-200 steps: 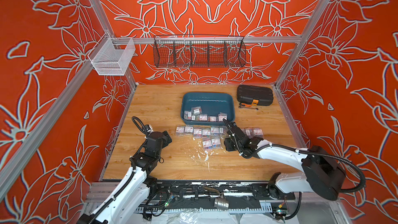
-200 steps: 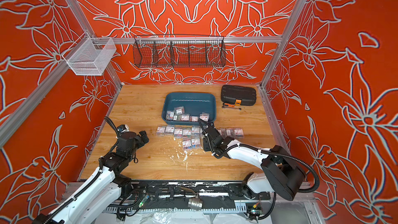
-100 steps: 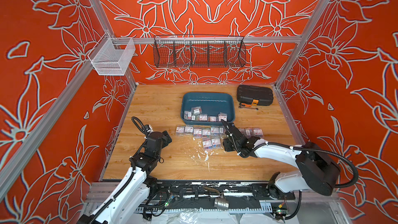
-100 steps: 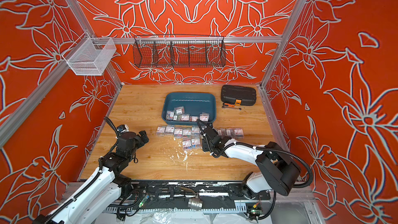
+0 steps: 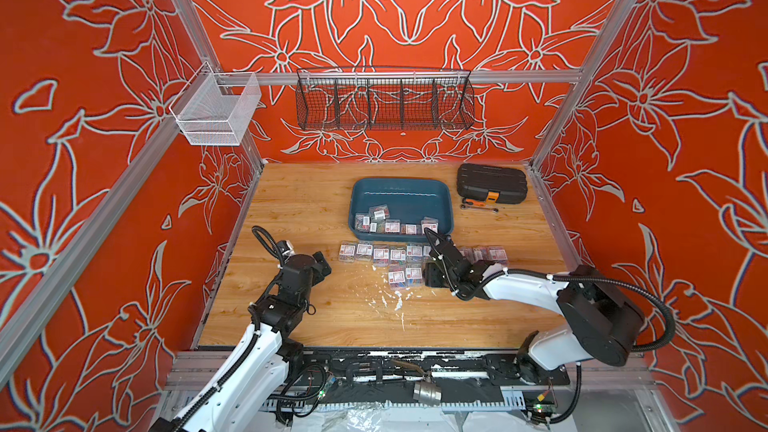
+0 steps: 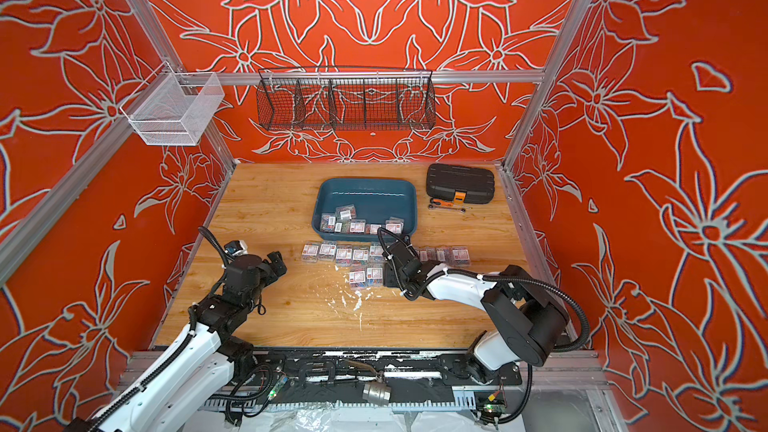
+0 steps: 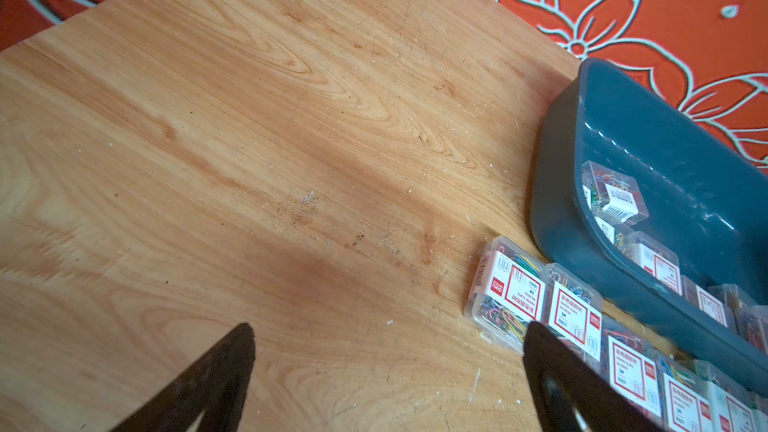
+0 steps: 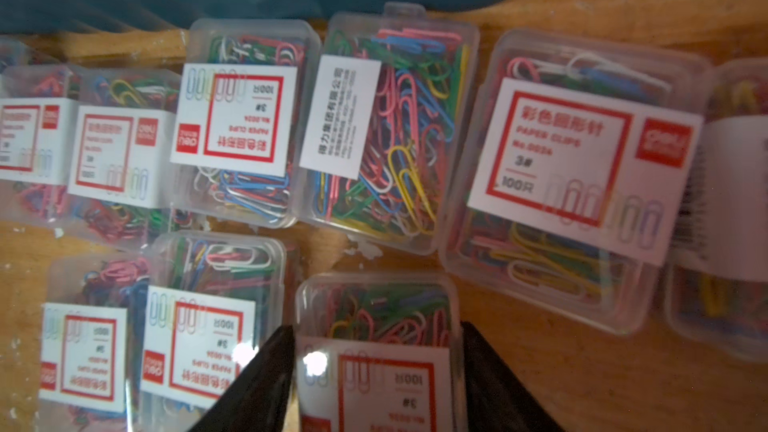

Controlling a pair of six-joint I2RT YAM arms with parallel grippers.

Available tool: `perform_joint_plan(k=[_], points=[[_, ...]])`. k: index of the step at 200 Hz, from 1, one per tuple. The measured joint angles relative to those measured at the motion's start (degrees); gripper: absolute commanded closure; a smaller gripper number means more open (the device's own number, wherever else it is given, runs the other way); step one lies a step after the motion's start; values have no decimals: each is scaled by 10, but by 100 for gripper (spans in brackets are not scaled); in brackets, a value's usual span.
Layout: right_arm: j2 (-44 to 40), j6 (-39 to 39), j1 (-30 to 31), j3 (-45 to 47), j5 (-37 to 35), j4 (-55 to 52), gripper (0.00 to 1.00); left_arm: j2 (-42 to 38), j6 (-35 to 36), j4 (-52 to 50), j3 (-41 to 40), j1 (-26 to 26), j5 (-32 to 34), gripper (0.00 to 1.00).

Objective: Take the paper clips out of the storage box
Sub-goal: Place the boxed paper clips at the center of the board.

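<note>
While some paper clips (image 5: 390,224) lie inside storage box (image 5: 401,193) along near wall, rest sit rowed on bench (image 5: 316,209) just nearer. Right hand (image 8: 376,326) straddles one of those; pinching or loose, cannot tell. Left hand (image 7: 386,326) spread, left of rows.

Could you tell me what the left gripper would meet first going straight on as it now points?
Most likely the bare wooden table: the left gripper aims just beside the end paper clip box, though depth is unclear.
</note>
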State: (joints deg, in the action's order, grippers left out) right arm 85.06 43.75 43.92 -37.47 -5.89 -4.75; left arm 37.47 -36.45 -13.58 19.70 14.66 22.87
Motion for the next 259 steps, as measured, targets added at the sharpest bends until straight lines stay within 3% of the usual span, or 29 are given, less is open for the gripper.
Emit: perform_joint_plan(k=[111, 149, 183, 210, 236, 259], points=[[-46, 67, 1, 74, 42, 105, 36, -11, -1, 0, -2, 0, 0, 2], [-57, 75, 2, 64, 42, 72, 37, -14, -5, -5, -10, 0, 4, 2], [-109, 69, 5, -24, -56, -54, 32, -6, -4, 0, -10, 0, 4, 2], [-134, 34, 5, -93, -152, -80, 23, 6, 1, 6, -10, 0, 1, 2], [-83, -17, 4, -173, -227, -98, 21, 7, 5, 9, -10, 0, 0, 2], [9, -63, 0, -270, -249, -134, 22, 7, 4, 9, -10, 0, 0, 2]])
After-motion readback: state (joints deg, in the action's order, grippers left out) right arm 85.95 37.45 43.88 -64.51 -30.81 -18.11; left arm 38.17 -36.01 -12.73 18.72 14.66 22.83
